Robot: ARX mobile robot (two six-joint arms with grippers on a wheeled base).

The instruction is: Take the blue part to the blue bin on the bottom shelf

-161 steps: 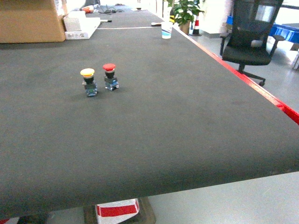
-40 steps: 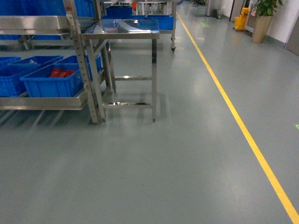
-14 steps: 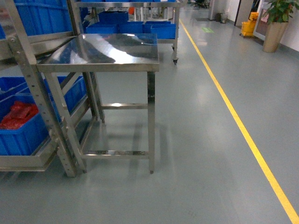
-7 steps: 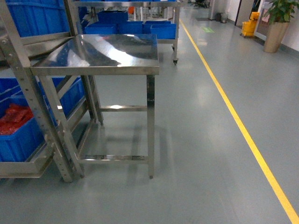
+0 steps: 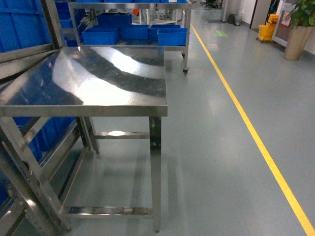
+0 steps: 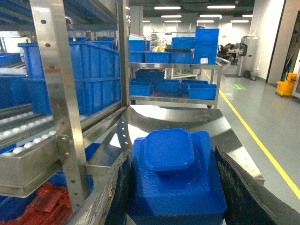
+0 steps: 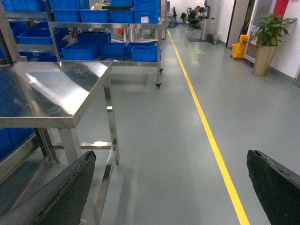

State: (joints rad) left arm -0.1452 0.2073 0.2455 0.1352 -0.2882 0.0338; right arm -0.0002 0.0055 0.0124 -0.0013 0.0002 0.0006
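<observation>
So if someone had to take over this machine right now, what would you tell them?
Left gripper: shut on the blue part, carried in front of the steel table.
Right gripper: open, holding nothing.
Done: the part is picked up and the robot is beside the shelving.
Left: reach a blue bin on the bottom shelf and drop the part in. A bottom-shelf bin is clearly in view.
</observation>
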